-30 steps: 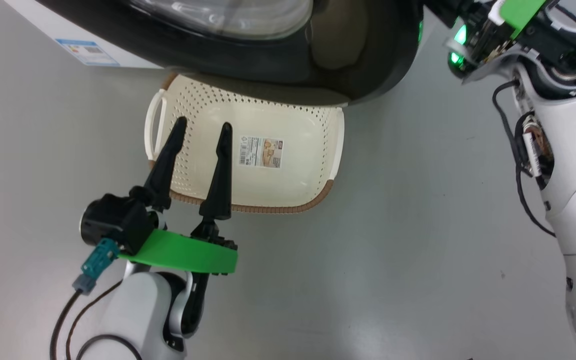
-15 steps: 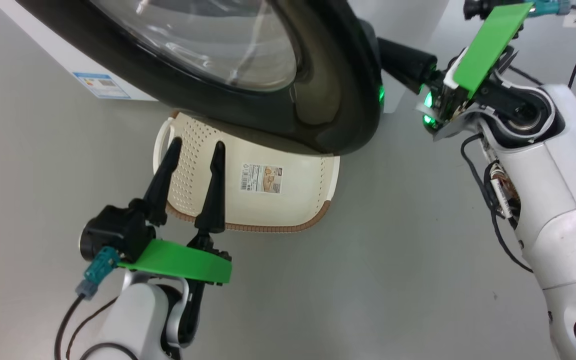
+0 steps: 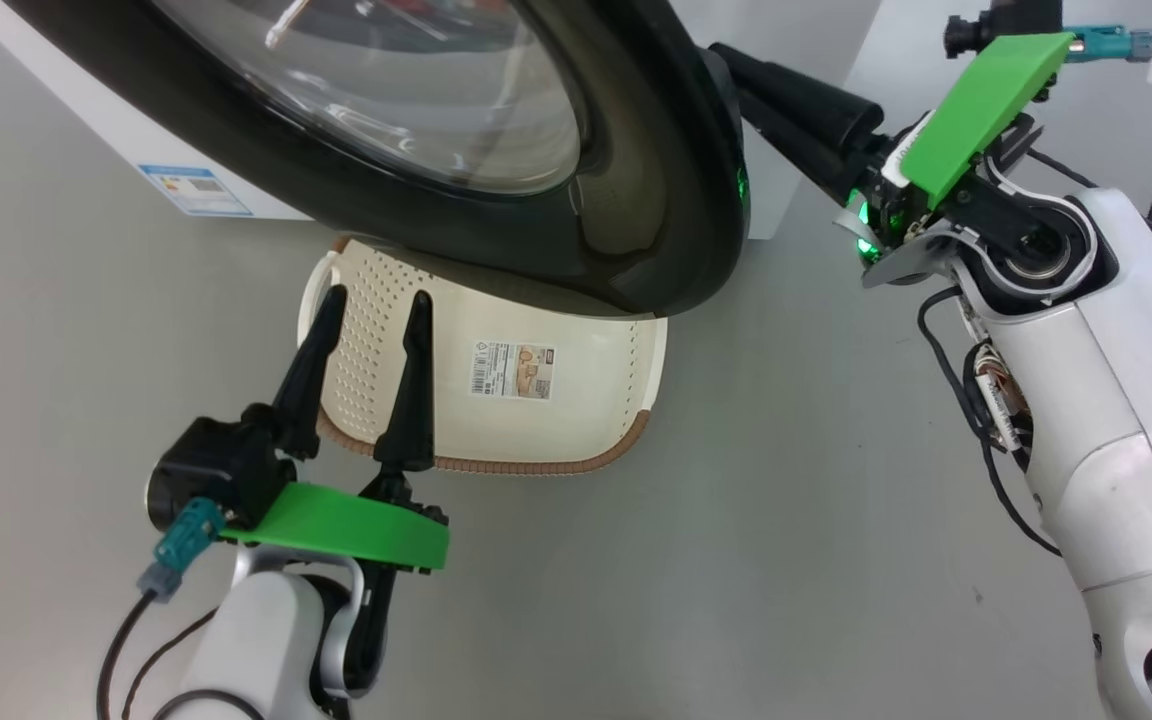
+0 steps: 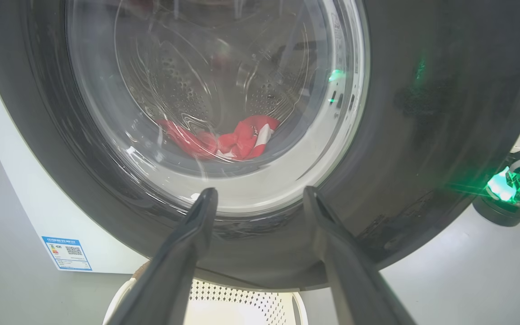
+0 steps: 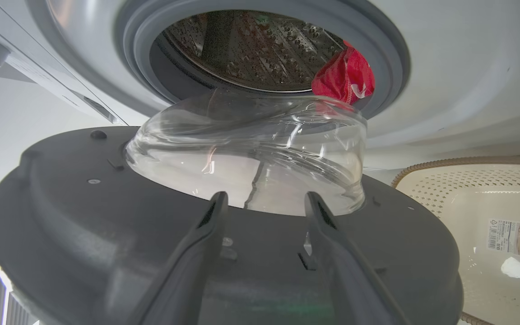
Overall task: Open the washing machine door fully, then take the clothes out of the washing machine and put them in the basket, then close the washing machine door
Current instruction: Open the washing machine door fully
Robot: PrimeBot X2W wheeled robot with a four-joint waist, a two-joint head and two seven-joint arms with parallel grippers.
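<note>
The washing machine door (image 3: 636, 200) stands partly swung out from the washing machine (image 3: 116, 120), its black rim hanging over the cream basket (image 3: 536, 465) on the floor. Red clothes (image 5: 343, 76) lie at the drum's mouth and also show through the door glass as red clothes (image 4: 237, 140). My right gripper (image 3: 731, 72) reaches behind the door's free edge. In the right wrist view the right gripper (image 5: 265, 198) is open over the door's grey inner face (image 5: 84, 225), with nothing between its fingers. My left gripper (image 3: 378, 295) is open and empty above the basket's left part, facing the door's outside (image 4: 422, 113).
A blue label (image 3: 194, 190) marks the machine's lower corner. Grey floor spreads to the left, right and front of the basket. My right forearm (image 3: 1086, 400) with its dangling cables stands at the right. The basket (image 5: 467, 161) holds just a paper label (image 3: 513, 370).
The head camera has shifted and the door has swung further out. My right gripper went from shut to open at the door's edge. The left gripper stays open.
</note>
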